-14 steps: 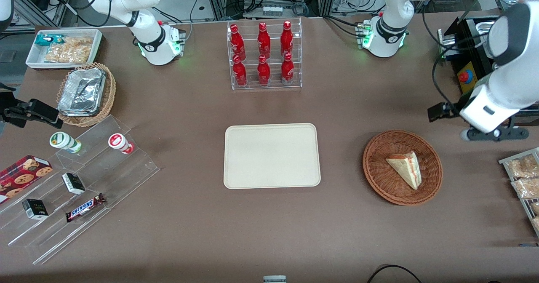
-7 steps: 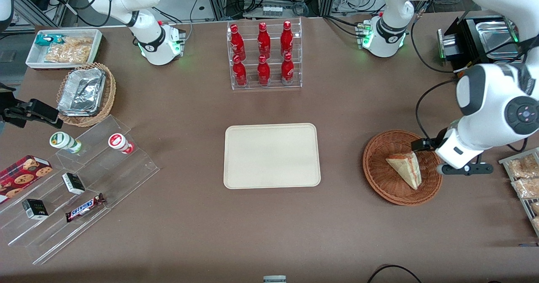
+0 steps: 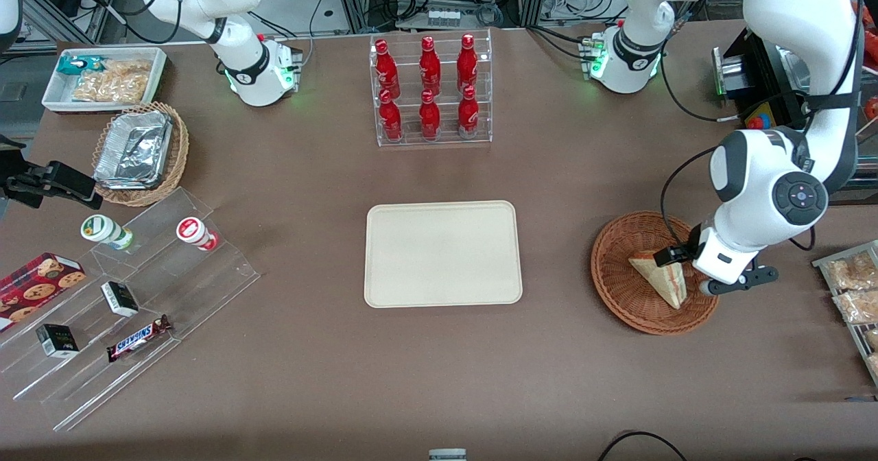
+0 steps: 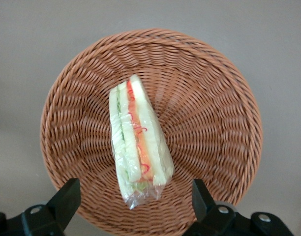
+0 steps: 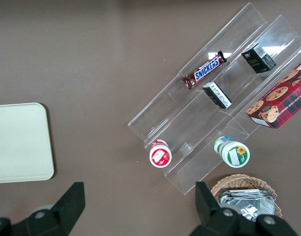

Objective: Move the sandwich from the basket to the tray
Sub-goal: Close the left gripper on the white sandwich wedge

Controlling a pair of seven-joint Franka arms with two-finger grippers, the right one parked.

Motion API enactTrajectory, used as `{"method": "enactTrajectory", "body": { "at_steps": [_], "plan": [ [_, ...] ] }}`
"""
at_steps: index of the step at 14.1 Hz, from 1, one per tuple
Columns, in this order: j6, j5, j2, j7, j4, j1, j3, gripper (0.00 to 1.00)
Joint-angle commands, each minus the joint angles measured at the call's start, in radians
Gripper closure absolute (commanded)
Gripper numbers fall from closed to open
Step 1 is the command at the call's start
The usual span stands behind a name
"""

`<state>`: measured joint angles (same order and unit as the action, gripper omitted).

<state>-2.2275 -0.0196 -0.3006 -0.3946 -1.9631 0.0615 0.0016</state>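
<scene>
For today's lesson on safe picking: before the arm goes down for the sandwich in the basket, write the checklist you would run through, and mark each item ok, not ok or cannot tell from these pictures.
1. Sandwich lies in the basket, wrapped, nothing on top of it: ok.
2. Pincer is above the basket, over the sandwich's wide end: ok.
3. Pincer is open, its fingers spread wider than the sandwich: ok.
4. Fingers clear of the basket rim for the descent: cannot tell.
5. Tray is bare, room to set the sandwich down: ok.
6. Table between basket and tray holds no obstacle: ok.
</scene>
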Motion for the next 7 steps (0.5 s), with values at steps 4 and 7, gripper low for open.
{"method": "enactTrajectory", "body": {
  "at_steps": [4, 7],
  "plan": [
    [-0.194, 0.026, -0.001, -0.383, -0.111, -0.003, -0.002, 0.0],
    [-0.199, 0.03, -0.031, -0.415, -0.111, -0.005, -0.002, 0.0]
  ]
}}
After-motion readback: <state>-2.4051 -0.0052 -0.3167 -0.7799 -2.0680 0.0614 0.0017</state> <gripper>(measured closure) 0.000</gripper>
